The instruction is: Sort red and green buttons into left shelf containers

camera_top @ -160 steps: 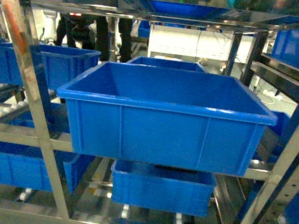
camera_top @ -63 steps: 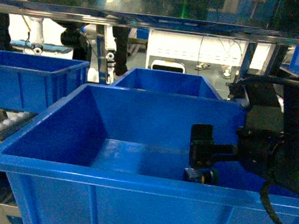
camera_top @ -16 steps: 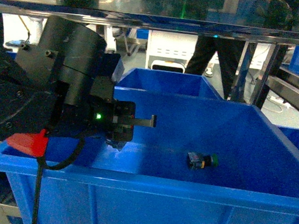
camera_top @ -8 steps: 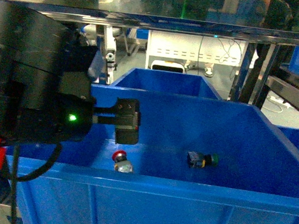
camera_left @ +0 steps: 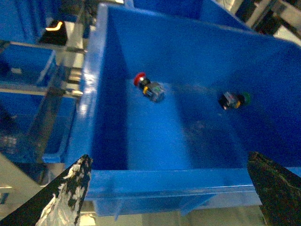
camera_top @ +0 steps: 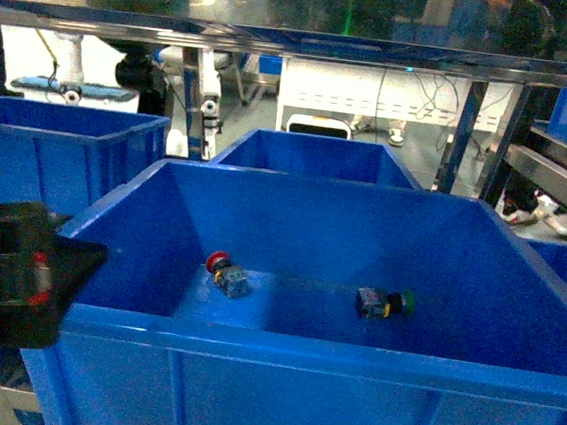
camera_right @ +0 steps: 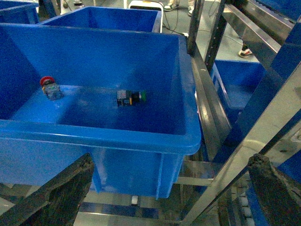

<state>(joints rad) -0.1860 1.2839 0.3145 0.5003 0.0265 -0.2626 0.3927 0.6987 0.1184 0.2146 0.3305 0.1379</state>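
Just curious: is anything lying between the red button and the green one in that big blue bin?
No. Between the red button and the green button there is only bare bin floor, clearest in the head view.

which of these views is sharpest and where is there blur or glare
The right wrist view is sharpest: the red button, the green button and the blue bin rim read cleanly. The left wrist view is softer and tilted, with a pale sheen on the bin's left rim. The head view is dim and bluish, with reflections on the steel shelf edge and a blurred left gripper.
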